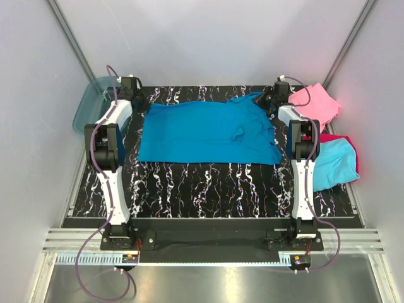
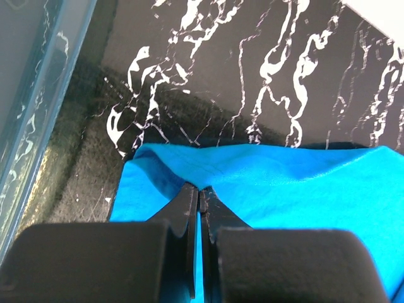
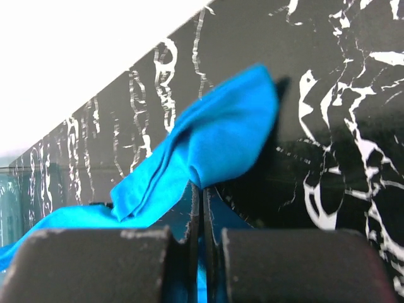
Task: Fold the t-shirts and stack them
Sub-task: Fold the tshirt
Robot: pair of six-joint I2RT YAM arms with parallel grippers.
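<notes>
At the left pincer point(image 2: 199, 189): black fingers pressed together, clamped on the far-left corner of the large teal-blue cloth t-shirt point(image 1: 208, 132), with a thin pleat of cloth nipped between them. At the right pincer point(image 3: 201, 186): likewise pressed together, clamped on the far-right corner of that shirt, with a flap of cloth lifted and folded over above the fingertips.

Seen only from the left wrist: the clear wall of the translucent blue plastic tub point(image 2: 31, 95) at 9 to 10 o'clock of the pincer, near the shirt's corner but apart from it. Seen only from the right wrist: the raised flap throwing a dark shadow on the black, white-veined marble-pattern counter point(image 1: 208, 183).

Seen only from above:
- The whole teal shirt spread flat over the middle of the counter, toward 12 o'clock.
- Long axis from 9 to 3 o'clock, with the far edge held between the two pincers.
- Wrinkled near the 3 o'clock end; collar end impossible to tell.
- Tub at 10 o'clock, at the counter's left edge.
- Pink folded cloth t-shirt point(image 1: 322, 104) at 2 o'clock, just beside the right pincer.
- Lighter cyan folded t-shirt point(image 1: 334, 164) at 3 o'clock, lying on a magenta-red t-shirt point(image 1: 328, 137) showing only as a rim.
- Both stacks apart from the teal shirt, with the right arm between.
</notes>
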